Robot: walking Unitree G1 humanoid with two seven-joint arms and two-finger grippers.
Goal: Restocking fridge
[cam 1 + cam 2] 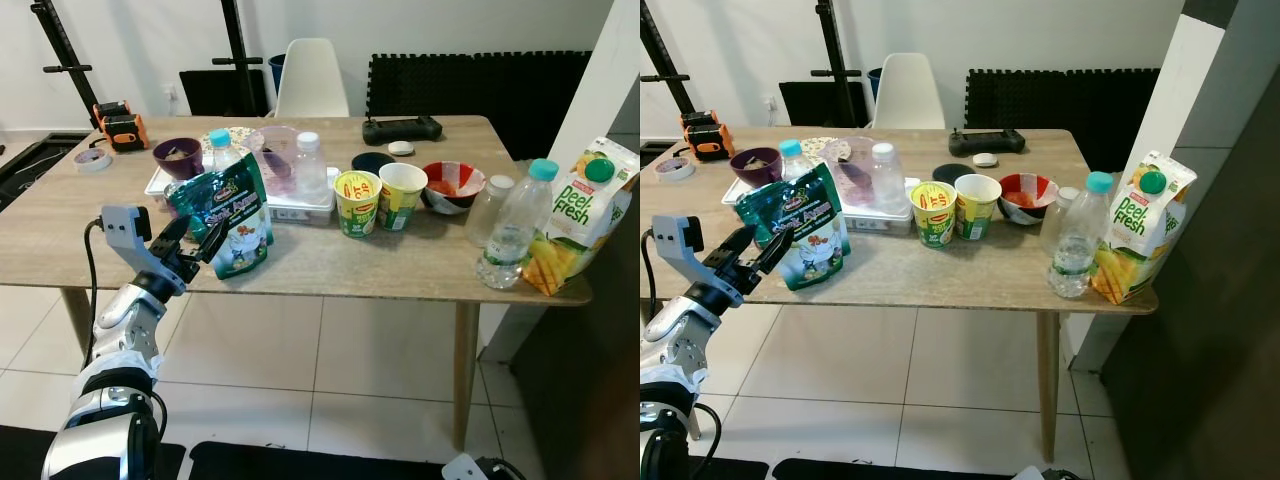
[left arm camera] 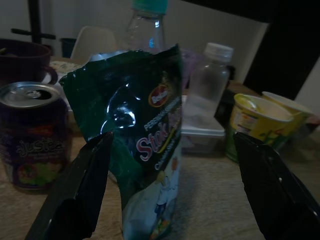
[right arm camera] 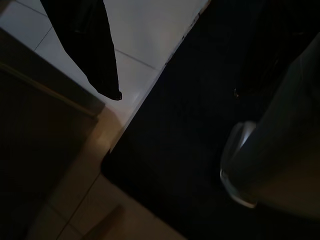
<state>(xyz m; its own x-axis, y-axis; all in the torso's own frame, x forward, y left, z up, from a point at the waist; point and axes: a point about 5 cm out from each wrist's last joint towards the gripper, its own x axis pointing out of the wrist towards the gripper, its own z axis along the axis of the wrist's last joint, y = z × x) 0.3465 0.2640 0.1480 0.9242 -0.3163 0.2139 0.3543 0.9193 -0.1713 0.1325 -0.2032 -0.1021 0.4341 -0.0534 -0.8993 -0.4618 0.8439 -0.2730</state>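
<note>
Wooden surface point(image 1: 330, 265): it holds all the food and drinks.
Juice carton point(image 1: 585, 215): one, at the far right edge, touching a clear bottle.
Green bag point(image 1: 225, 218): one, standing near the front edge, just past the left pincer, lined up between its fingers.
Clear bottles point(image 1: 512, 225): four.
Noodle cups point(image 1: 358, 203): two, side by side.
Can point(image 2: 34, 135): one, beside the bag.
Left pincer point(image 1: 190, 240): spread wide, holding nothing.
Right pincer point(image 3: 165, 65): hangs over the floor; cannot tell its state.
</note>
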